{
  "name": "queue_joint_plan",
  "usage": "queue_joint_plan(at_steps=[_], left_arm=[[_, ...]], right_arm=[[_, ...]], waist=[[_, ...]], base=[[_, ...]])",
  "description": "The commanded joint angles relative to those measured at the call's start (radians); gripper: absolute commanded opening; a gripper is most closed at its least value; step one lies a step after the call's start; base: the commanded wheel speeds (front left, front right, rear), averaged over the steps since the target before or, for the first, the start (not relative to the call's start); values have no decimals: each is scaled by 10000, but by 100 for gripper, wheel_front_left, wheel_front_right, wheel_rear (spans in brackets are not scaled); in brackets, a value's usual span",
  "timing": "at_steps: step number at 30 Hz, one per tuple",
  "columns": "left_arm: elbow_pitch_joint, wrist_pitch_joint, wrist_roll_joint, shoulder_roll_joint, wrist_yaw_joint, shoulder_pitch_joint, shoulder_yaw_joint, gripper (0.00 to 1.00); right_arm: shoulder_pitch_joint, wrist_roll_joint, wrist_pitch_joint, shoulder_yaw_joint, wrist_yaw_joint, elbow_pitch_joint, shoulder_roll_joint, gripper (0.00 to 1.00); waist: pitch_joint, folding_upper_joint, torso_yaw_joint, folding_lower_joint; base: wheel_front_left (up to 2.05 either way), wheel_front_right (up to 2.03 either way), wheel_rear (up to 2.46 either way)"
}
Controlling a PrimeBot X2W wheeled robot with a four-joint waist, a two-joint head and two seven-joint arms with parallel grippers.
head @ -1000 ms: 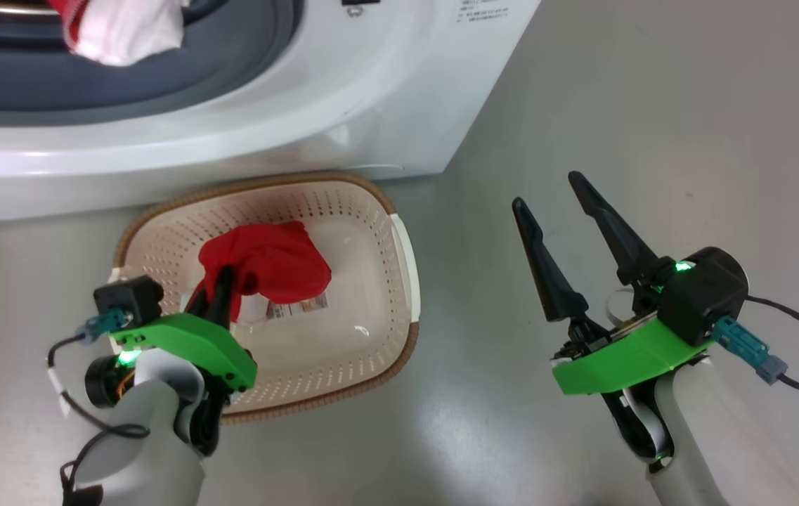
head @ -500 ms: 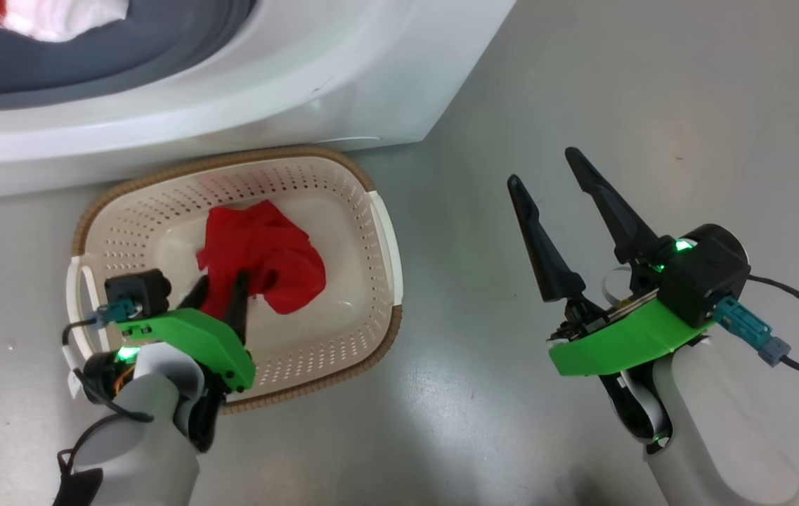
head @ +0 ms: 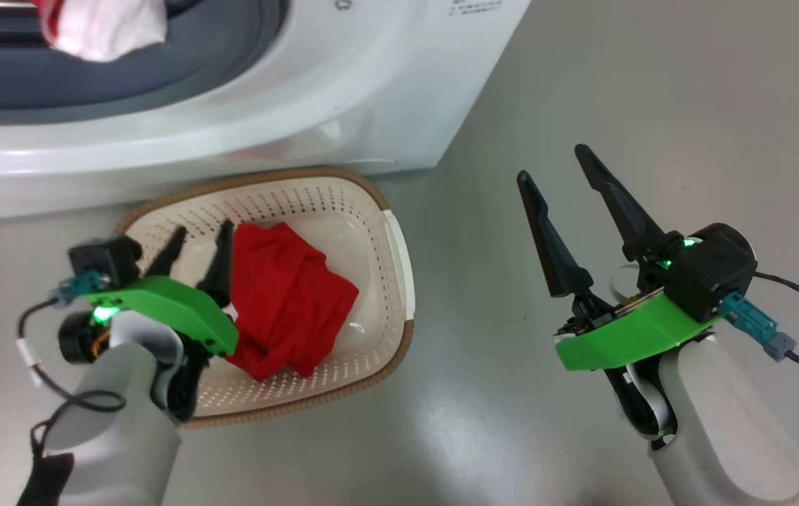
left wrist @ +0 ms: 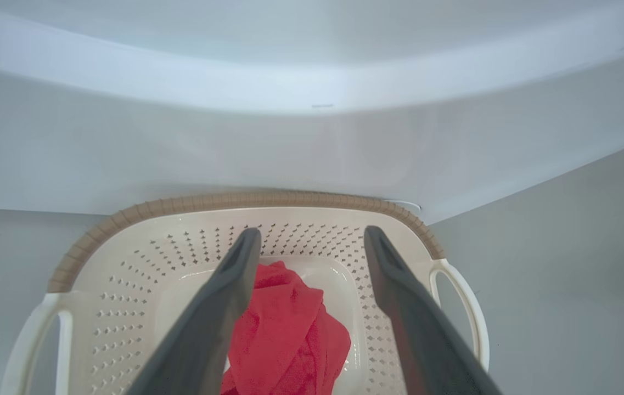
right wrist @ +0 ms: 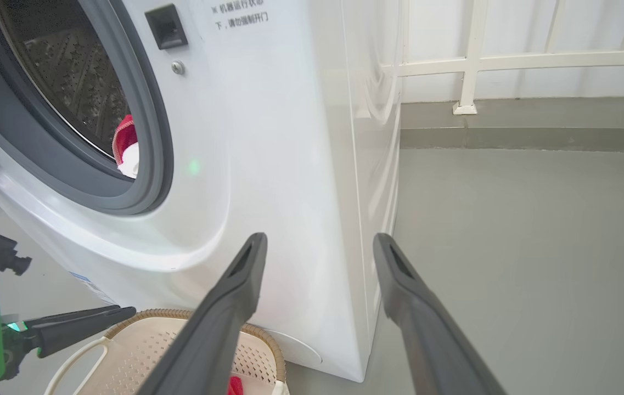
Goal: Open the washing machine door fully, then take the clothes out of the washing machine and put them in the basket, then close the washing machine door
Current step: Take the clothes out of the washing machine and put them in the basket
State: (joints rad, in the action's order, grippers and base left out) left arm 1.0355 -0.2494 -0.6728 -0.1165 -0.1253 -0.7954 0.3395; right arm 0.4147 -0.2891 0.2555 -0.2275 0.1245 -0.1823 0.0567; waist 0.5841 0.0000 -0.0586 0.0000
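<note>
Now the left gripper (head: 202, 230) has released the soft red garment (head: 294, 295) into the cream perforated plastic basket (head: 265, 176): transfer complete. Right gripper (head: 552, 163): jaws spread, empty.

We think this is a laundry spot, maybe a wash corner or a balcony. We see a big white washing machine (right wrist: 290, 164) standing right on a smooth grey floor (right wrist: 509, 247). Its round hole shows a metal drum (right wrist: 70, 71) with little holes, and red and white clothes (right wrist: 125, 137) lie inside. A small printed label (right wrist: 240, 16) sits on its front. A cream basket (head: 343, 204) with red washing in it stands on the floor just beside the machine. At the back we see a white railing (right wrist: 471, 60) on a low grey step (right wrist: 509, 137). We cannot tell if it is a home.
</note>
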Motion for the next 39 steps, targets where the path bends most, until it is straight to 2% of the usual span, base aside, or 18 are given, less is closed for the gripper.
queue_joint_plan(at_steps=[1,17,27,39], left_arm=[[-334,-120,197,-388,-53,390,-384,100],[-3678,-123,1789,-223,-43,2248,-2478,100],[-5194,-123,2506,-60,23,3361,-3255,100],[-6840,-124,3029,71,0,4831,-3728,100]], right_arm=[[-189,85,63,-117,62,185,-65,100],[-615,323,63,413,62,14,-65,100],[-1078,324,63,957,62,-2,-65,100],[-2029,487,63,1648,62,48,-65,100]], waist=[[-262,0,146,0],[-1909,0,526,0],[-2986,0,567,0],[-4274,0,369,0]], base=[[0,0,0],[0,0,0],[0,0,0],[0,0,0]])
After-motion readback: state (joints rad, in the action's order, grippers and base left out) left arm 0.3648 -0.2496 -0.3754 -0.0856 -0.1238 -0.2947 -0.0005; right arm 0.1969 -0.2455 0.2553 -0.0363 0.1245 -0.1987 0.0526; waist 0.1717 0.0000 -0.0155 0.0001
